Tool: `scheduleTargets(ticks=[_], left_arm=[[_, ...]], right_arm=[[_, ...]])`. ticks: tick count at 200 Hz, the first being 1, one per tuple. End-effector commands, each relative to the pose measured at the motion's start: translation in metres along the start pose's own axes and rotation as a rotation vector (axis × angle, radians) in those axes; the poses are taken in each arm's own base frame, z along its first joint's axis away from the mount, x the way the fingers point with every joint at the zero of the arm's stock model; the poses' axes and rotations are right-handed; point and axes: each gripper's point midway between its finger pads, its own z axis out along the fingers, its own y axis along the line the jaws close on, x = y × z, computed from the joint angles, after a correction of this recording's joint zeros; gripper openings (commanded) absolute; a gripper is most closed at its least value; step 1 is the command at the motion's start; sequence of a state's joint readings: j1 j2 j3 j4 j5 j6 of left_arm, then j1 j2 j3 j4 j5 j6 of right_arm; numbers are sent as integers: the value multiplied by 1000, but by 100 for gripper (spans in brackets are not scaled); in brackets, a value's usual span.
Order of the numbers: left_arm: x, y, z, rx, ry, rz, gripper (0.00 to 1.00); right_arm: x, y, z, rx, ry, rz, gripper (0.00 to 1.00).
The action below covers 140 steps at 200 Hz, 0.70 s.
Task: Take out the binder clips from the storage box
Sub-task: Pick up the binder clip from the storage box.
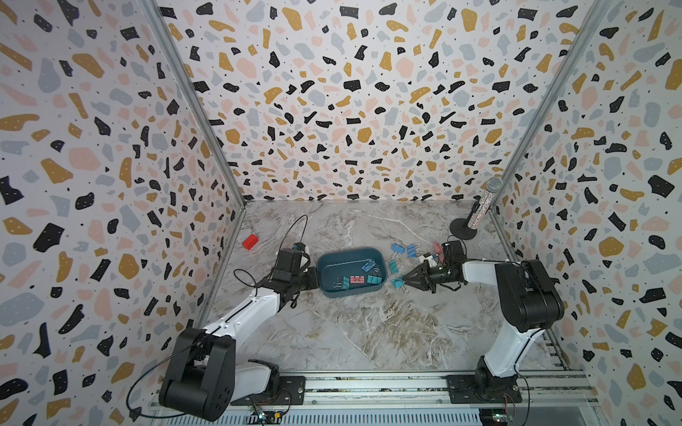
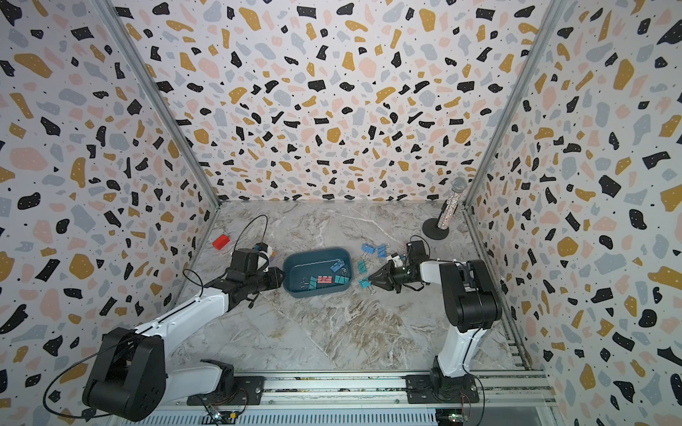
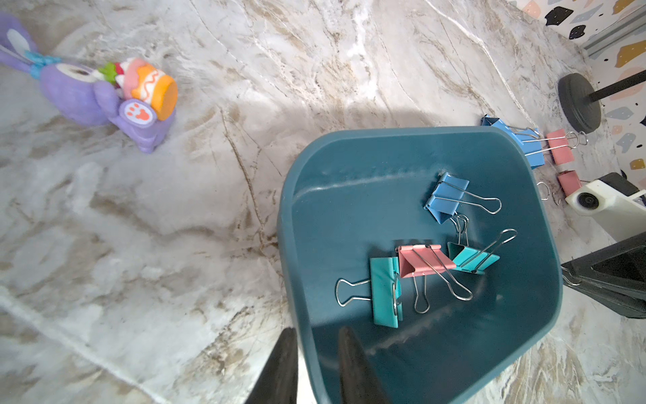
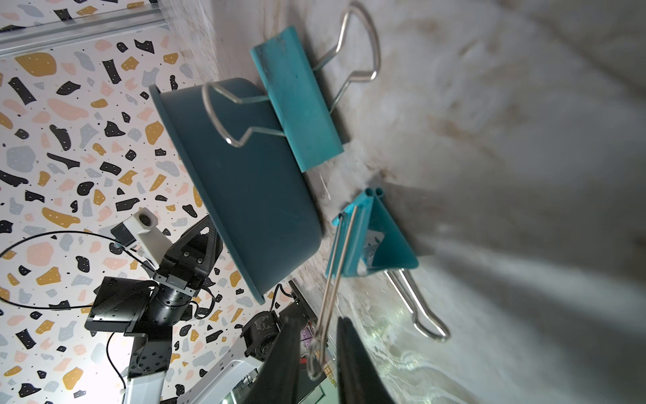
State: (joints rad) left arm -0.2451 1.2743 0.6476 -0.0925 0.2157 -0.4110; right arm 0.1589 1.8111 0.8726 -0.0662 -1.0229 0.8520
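Observation:
The dark teal storage box (image 1: pixel 337 260) (image 2: pixel 306 260) sits mid-table. My left gripper (image 1: pixel 316 277) (image 3: pixel 316 332) is part open astride its near end wall (image 3: pixel 304 349), one finger inside and one outside. Inside lie binder clips: a blue one (image 3: pixel 447 197), a pink one (image 3: pixel 423 260) and two teal ones (image 3: pixel 384 292) (image 3: pixel 473 260). More clips lie on the table right of the box: blue (image 1: pixel 398 248), pink (image 1: pixel 437 248) and teal (image 1: pixel 393 266). My right gripper (image 1: pixel 404 282) (image 4: pixel 316 321) is open. A teal clip (image 4: pixel 379 238) rests on the table, its wire handle loose between the fingers.
A red block (image 1: pixel 250 241) lies at the far left by the wall. A purple-and-orange toy (image 3: pixel 105 94) sits behind the left wrist. A glittery microphone on a black stand (image 1: pixel 479 210) is in the far right corner. Patterned walls enclose three sides.

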Motion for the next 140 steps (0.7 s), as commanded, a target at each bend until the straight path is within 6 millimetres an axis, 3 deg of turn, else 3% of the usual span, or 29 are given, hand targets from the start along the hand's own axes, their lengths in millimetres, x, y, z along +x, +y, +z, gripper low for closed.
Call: scheduleTargets(ticks=[1,68,104,140], left_arm=[[-1,2,-2,-8,-16,14,25],[0,3,-1,-13,-12,17,26],[-1,2,-1,-9,-12,17,26],[0,3,0,-13,-10,16,26]], right_arm=[[-4,12,-11,23,-36,-41,26],[-8,40,-67,85,-181,-139,28],[-5,58,-77,81,-193,-191,29],[7,100,-92,78,-238,-416,31]])
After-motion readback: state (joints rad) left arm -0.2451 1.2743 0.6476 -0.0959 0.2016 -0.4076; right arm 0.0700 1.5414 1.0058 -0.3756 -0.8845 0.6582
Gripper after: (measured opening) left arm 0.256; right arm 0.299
